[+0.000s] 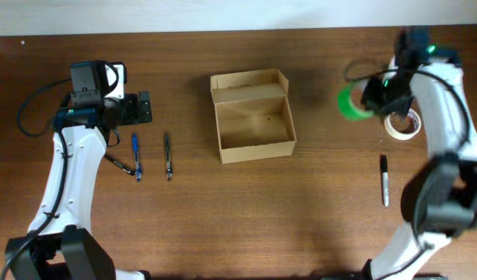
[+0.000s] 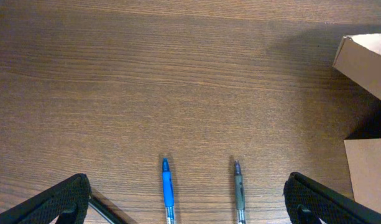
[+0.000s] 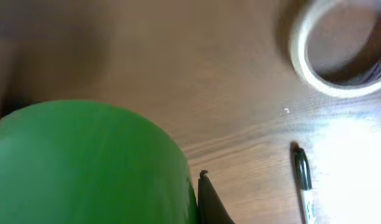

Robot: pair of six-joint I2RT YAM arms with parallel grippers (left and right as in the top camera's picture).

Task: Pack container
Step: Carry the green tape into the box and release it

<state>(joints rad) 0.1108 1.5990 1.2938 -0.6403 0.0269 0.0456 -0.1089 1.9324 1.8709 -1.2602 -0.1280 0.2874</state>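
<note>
The container sits open at the centre of the bench, flap toward 12 o'clock. At its 3 o'clock, the right end effector grips a green tape roll, with a white tape roll near. At its 9 o'clock, the left end effector is spread wide, near a blue pen and a dark pen.

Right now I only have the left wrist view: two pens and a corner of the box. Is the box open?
Observer: Yes, the container is open, its flap folded back on the far side, nothing visible inside.
Operator: And the right arm?
Observer: The right gripper has its jaws on the green tape roll, to the right of the container.
Operator: What else is over there?
Observer: A white tape roll and a black marker lie on the table.
</note>
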